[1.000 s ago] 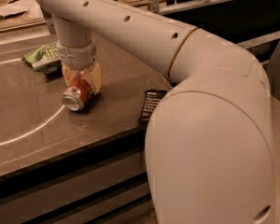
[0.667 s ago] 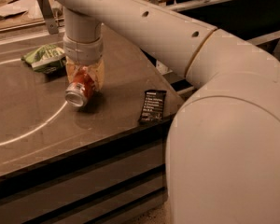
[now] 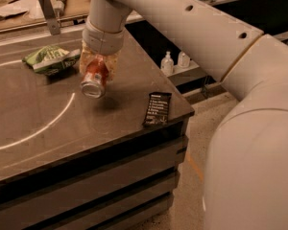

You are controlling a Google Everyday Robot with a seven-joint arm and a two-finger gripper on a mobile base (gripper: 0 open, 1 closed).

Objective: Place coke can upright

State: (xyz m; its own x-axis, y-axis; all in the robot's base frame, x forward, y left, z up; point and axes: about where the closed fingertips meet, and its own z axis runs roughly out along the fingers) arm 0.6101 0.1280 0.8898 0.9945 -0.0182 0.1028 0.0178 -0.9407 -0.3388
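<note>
The coke can (image 3: pixel 94 79) is a red-orange can with a silver end facing me. It hangs tilted in the air above the dark table (image 3: pixel 48 128), with its shadow on the surface below it. My gripper (image 3: pixel 98 67) comes down from the white arm and is shut on the can's upper part, with pale fingers (image 3: pixel 85 61) on both sides of it.
A green-and-white snack bag (image 3: pixel 52 58) lies just left of the gripper. A flat black wrapper (image 3: pixel 158 108) lies near the table's right front corner. A white curved line (image 3: pixel 38 128) runs across the tabletop. Bottles (image 3: pixel 175 61) stand on a low shelf behind the table edge.
The can lay on the table under the gripper before. Now it is lifted off the surface in the gripper, and the arm has moved aside so the table's right edge shows.
</note>
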